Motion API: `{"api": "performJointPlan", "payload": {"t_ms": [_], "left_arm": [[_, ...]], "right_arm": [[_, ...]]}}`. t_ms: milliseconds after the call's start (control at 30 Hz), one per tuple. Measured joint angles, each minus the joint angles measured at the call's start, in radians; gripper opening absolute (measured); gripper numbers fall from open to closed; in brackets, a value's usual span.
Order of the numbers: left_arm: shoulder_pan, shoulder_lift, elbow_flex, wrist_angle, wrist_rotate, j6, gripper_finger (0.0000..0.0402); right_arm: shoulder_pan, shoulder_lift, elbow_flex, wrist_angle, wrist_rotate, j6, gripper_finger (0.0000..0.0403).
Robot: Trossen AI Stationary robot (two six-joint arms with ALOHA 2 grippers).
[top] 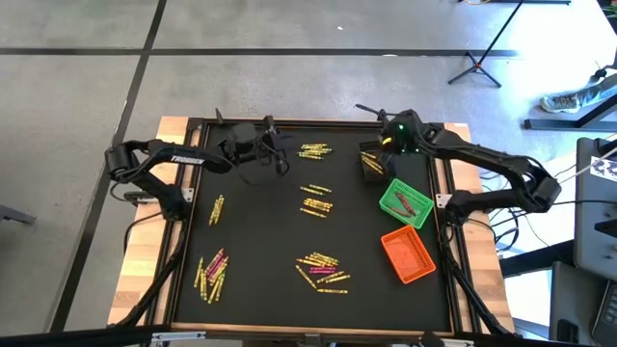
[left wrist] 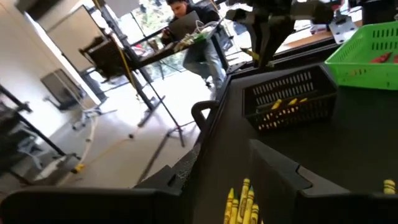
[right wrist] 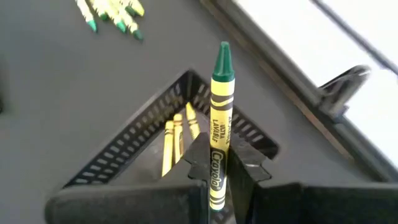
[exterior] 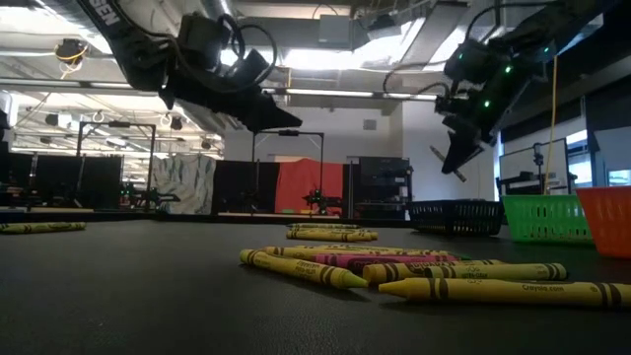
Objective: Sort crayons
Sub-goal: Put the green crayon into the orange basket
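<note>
Overhead, right gripper (top: 377, 157) poised at about 1 o'clock on the black mat (top: 260, 251), directly above the black bin (top: 374, 164). Fingers pressed together on one crayon (right wrist: 219, 127), yellow wrapper with a green tip, held by its lower part so the tip stands out past the fingers. Under it, inside the black bin, a few yellow crayons (right wrist: 176, 140) lying on the mesh floor.

Left gripper (top: 280, 154) raised above the mat at about 11 o'clock, fingers spread apart, holding nothing.

Green bin (top: 405, 202) just beside the black bin toward 3 o'clock, with something reddish inside; cannot tell exactly what. Orange bin (top: 407, 255) further along, at about 4 o'clock, near the mat's right edge.

Loose crayons scattered in groups over the mat: one cluster (top: 313, 151) at 12 o'clock, near the left gripper; another (top: 316, 204) close to the centre; a small one (top: 217, 209) at 9 o'clock; a mixed yellow and pink pile (top: 212, 275) at 7 o'clock; one more pile (top: 323, 272) at 6 o'clock, also with a pink stick among the yellow ones.

Beyond the table, in the left wrist view, a person (left wrist: 196, 37) at a desk.
</note>
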Motion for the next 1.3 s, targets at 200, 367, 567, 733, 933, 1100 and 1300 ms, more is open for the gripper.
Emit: {"api": "performJointPlan", "payload": {"t_ms": [200,367,567,733,933,1100,1300], "left_arm": [[0.018,0.0,0.0,-0.011,0.029,-0.024,0.0117],[0.002,0.0,0.0,-0.035,0.028,-0.048,0.0117],[-0.045,0.0,0.0,-0.039,0.028,-0.076,0.0117],[-0.1,0.0,0.0,-0.073,0.027,-0.097,0.0117],[-0.181,0.0,0.0,-0.093,0.027,-0.153,0.0117],[-0.255,0.0,0.0,-0.093,0.026,-0.217,0.0117],[-0.335,0.0,0.0,-0.139,0.017,-0.26,0.0117]], "right_arm": [[-0.008,0.075,0.0,-0.003,-0.023,-0.036,0.0026],[0.038,0.026,0.023,-0.066,-0.004,-0.036,0.0026],[0.188,-0.095,0.052,-0.259,-0.011,0.077,0.0026],[0.343,-0.168,0.056,-0.439,-0.025,0.226,0.0026],[0.607,-0.223,0.056,-0.523,-0.1,0.466,0.0026],[0.86,-0.231,0.055,-0.619,-0.101,0.711,0.0026],[1.083,-0.229,0.055,-0.586,-0.099,0.97,0.0026]]}}
